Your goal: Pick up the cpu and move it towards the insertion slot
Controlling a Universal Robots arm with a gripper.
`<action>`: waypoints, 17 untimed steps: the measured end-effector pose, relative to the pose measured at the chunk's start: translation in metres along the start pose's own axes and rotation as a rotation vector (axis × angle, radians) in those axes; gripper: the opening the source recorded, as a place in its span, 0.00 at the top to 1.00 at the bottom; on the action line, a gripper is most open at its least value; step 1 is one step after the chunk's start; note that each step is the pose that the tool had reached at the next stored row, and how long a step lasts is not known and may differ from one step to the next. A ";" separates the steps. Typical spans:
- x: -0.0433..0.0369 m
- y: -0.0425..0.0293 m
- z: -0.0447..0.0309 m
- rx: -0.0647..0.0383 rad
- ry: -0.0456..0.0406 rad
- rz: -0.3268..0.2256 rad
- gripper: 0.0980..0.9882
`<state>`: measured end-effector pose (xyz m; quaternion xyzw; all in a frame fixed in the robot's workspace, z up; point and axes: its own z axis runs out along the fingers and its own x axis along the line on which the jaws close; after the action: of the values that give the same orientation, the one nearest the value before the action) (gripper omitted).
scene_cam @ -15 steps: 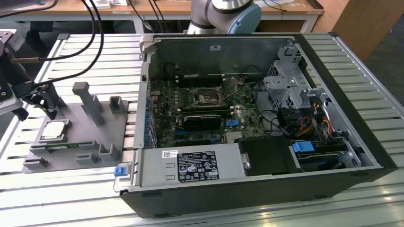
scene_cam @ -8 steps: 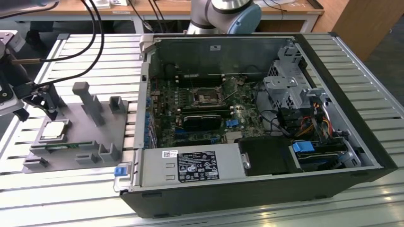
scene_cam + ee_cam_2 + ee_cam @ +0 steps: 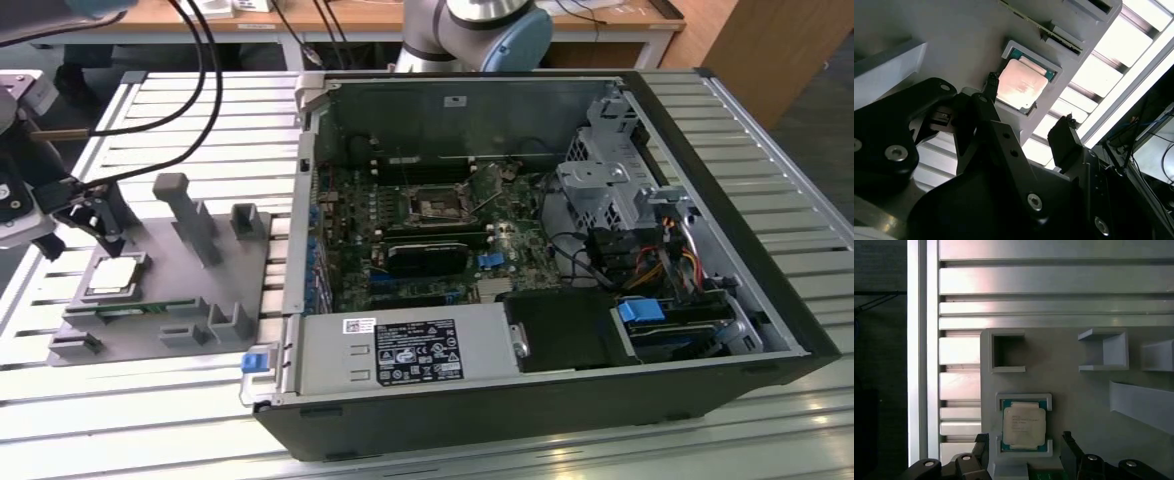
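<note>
Two fingers (image 3: 981,455) of your gripper (image 3: 1024,442) stand apart, flanking the cpu (image 3: 1024,426). It lies flat, silver top up, edges square to its cradle in the grey fixture (image 3: 174,305) on the counter (image 3: 160,100). Fixture posts (image 3: 180,210) rise beside it. The insertion slot (image 3: 437,205) sits well apart, inside the open case (image 3: 534,410).

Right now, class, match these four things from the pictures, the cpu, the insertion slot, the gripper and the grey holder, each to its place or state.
Things:
1. cpu
2. insertion slot
3. gripper
4. grey holder

Places or states:
A. inside the open computer case, on its circuit board
B. lying flat in a framed pocket of the holder
C. open, straddling the chip's pocket
D. on the slatted table, to the exterior view's left of the case

Pairs: 1-B, 2-A, 3-C, 4-D
</note>
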<state>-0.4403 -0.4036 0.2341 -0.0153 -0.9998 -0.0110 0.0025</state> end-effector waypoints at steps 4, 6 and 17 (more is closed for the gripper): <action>-0.0009 -0.0001 0.0023 0.001 -0.0002 0.000 0.35; -0.0012 -0.0001 0.0032 0.002 -0.0002 0.000 0.35; -0.0032 -0.0001 0.0076 0.005 -0.0003 -0.001 0.35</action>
<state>-0.4371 -0.4037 0.2265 -0.0148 -0.9999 -0.0085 0.0024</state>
